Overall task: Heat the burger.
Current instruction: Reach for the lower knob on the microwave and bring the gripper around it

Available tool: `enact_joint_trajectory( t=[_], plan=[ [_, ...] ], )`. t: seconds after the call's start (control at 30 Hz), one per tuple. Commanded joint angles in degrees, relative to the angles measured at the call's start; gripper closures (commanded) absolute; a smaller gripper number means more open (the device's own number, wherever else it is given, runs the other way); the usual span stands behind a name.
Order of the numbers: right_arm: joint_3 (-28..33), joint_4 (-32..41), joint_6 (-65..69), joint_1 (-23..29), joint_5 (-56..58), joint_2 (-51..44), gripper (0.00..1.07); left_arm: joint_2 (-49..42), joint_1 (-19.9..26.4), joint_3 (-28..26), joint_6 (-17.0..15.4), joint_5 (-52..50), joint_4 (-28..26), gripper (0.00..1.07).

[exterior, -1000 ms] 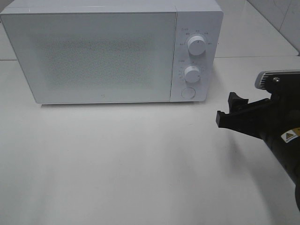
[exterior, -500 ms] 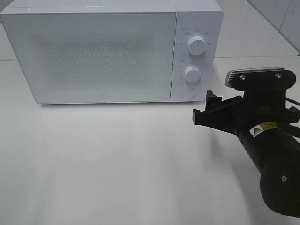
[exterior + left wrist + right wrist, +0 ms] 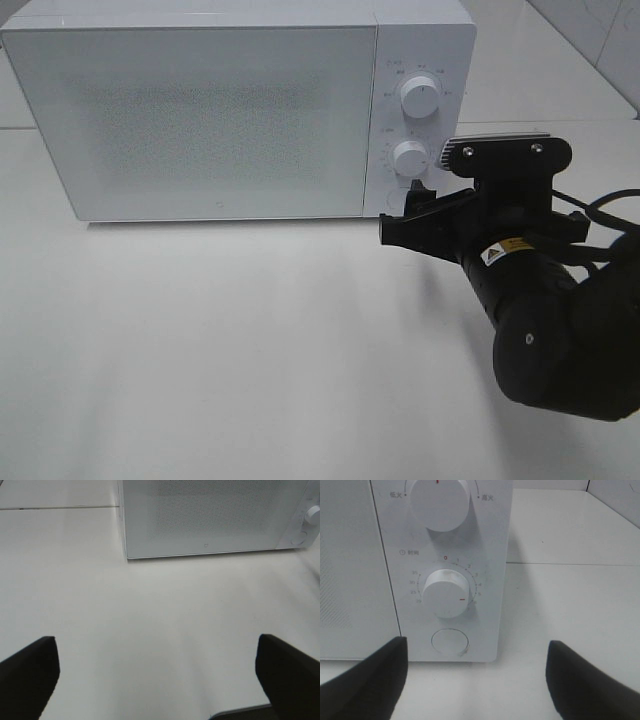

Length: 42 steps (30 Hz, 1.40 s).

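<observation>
White microwave (image 3: pixel 220 110) was found shut at the desk's (image 3: pixel 200 340) far edge. The burger was not seen, perhaps inside. Right hand (image 3: pixel 475 685), spread wide and empty, was aimed at the round button (image 3: pixel 450 641). One fingertip should be centred there, dial (image 3: pixel 446 593) avoided. Left hand (image 3: pixel 155 675) likewise spread, empty.

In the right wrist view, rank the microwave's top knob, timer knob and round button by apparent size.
Largest: top knob, though partly cropped by the frame.
Middle: timer knob.
Smallest: round button, a little smaller than the timer knob.
</observation>
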Motion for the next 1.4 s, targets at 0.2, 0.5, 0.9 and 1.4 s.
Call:
enact_joint_trajectory(
  t=[0.2, 0.5, 0.9, 1.4],
  plan=[
    [-5.1, -3.0, 0.2, -3.3, -1.9, 2.5, 0.34, -1.3, 0.2, 0.2, 0.1, -0.5, 0.0, 0.07],
    [-9.0, -4.8, 0.2, -4.0, -1.5, 5.7, 0.34, -1.0, 0.2, 0.2, 0.1, -0.5, 0.1, 0.07],
    [-15.5, -5.3, 0.2, -6.4, 1.3, 11.2, 0.34, -1.0, 0.2, 0.2, 0.1, -0.5, 0.2, 0.07],
    [-19.9, -9.3, 0.2, -8.7, 4.0, 13.2, 0.34, -1.0, 0.2, 0.2, 0.1, -0.5, 0.2, 0.07]
  ],
)
